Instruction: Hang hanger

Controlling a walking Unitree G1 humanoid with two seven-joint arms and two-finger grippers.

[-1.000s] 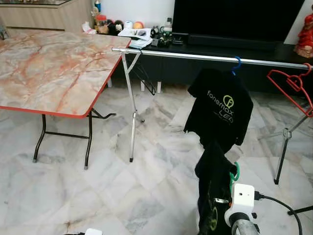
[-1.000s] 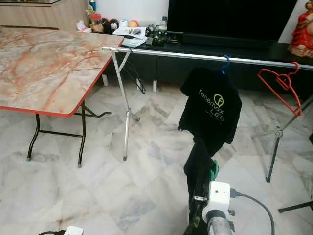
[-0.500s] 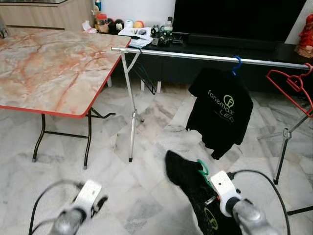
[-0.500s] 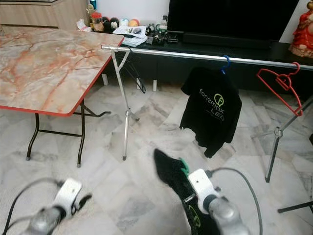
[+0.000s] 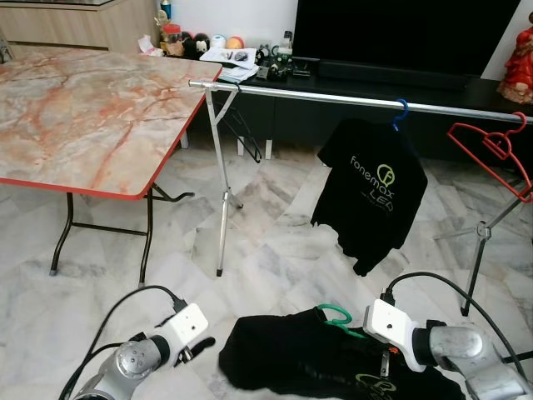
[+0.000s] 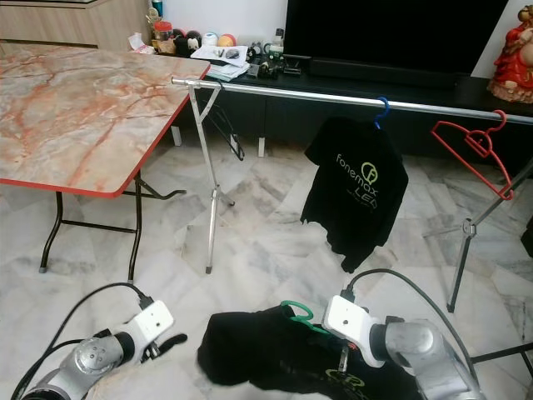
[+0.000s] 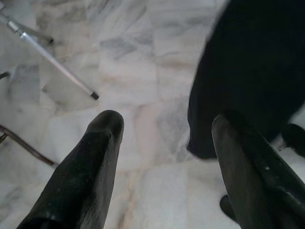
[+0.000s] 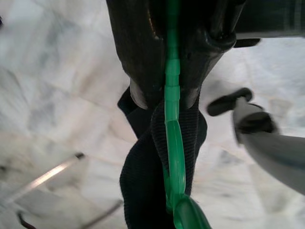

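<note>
A green hanger [image 5: 336,315] carries a black shirt [image 5: 291,367] that lies spread out low above the floor. My right gripper [image 8: 167,93] is shut on the hanger's green shoulder, to the right of the hook. My left gripper [image 7: 164,126] is open and empty, low at the left, close to the shirt's edge [image 7: 205,143]. Farther ahead, the silver clothes rail [image 5: 333,96] runs across the view. It holds another black shirt [image 5: 371,187] on a blue hanger [image 5: 402,108] and a bare red hanger [image 5: 491,146].
A marble-top folding table [image 5: 83,108] with a red rim stands at the left, against the rail's left stand [image 5: 223,192]. Behind the rail is a dark TV cabinet [image 5: 375,79] with small items. The rail's right stand [image 5: 479,250] rises at the right.
My right arm has swung left, so the shirt now lies flat and low instead of hanging upright. My left arm has come up beside the shirt.
</note>
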